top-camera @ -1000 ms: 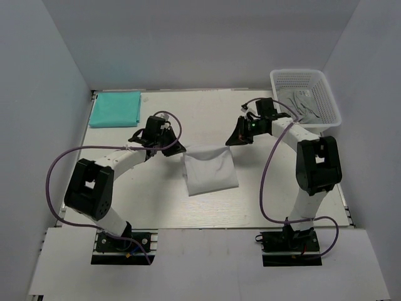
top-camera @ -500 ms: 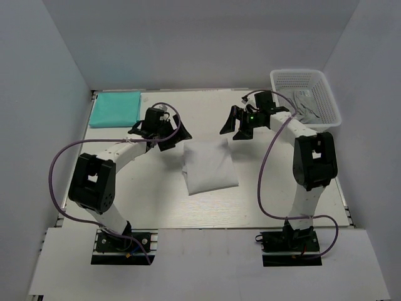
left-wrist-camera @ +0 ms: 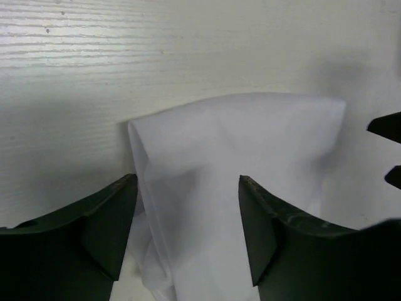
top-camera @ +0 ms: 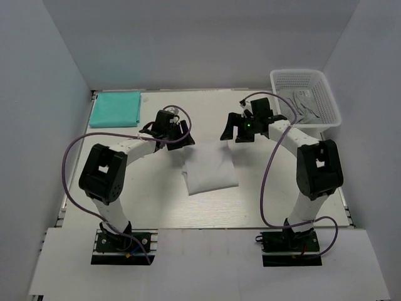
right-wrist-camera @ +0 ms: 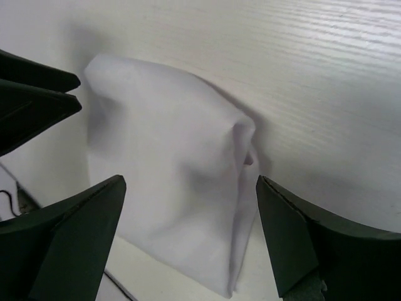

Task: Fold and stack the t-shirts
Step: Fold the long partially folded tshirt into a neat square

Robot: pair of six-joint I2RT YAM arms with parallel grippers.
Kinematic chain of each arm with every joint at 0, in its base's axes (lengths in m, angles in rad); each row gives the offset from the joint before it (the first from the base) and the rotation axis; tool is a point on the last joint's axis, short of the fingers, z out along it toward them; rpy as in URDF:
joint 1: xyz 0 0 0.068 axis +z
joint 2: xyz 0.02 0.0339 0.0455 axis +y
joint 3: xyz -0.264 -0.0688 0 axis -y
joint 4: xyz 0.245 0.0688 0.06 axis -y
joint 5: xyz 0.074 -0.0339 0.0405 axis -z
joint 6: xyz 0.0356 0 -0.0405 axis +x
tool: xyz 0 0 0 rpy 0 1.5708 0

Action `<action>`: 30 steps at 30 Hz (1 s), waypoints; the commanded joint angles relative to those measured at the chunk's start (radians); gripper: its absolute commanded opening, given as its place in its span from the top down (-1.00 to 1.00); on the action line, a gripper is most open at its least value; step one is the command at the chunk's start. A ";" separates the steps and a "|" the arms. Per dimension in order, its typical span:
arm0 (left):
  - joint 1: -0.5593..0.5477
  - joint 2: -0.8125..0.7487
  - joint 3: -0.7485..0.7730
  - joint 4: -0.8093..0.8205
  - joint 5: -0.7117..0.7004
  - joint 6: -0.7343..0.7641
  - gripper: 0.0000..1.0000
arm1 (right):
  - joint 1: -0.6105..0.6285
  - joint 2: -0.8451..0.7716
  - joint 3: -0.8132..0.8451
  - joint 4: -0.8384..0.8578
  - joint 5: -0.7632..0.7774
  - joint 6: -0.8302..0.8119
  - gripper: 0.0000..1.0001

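The white t-shirt [top-camera: 211,167] lies folded into a rough rectangle at the table's middle. My left gripper [top-camera: 181,136] hangs open just behind its far left corner, and my right gripper [top-camera: 233,132] hangs open just behind its far right corner. Neither holds any cloth. In the left wrist view the white t-shirt [left-wrist-camera: 244,150] lies below the open left gripper [left-wrist-camera: 187,183]. In the right wrist view the same white t-shirt [right-wrist-camera: 166,163] lies under the open right gripper [right-wrist-camera: 190,183]. The teal t-shirt [top-camera: 115,108] lies folded flat at the far left corner.
A white mesh basket [top-camera: 326,88] stands at the far right corner with pale cloth inside. Purple cables loop beside both arms. Grey walls close in the table on the left, back and right.
Both grippers were shut on the white shirt's far corners, then opened and let it go. The far edge has settled on the table. The left gripper has stayed close to the shirt.
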 commanded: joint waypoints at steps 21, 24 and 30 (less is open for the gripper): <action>-0.016 0.099 0.132 -0.024 -0.043 0.043 1.00 | 0.031 0.149 0.079 0.156 -0.001 -0.040 0.97; -0.016 0.057 0.098 -0.013 -0.031 0.052 1.00 | 0.039 0.117 0.052 0.174 -0.006 -0.037 1.00; -0.016 -0.044 0.043 -0.012 0.006 0.052 1.00 | 0.045 0.073 0.017 0.196 -0.018 -0.010 1.00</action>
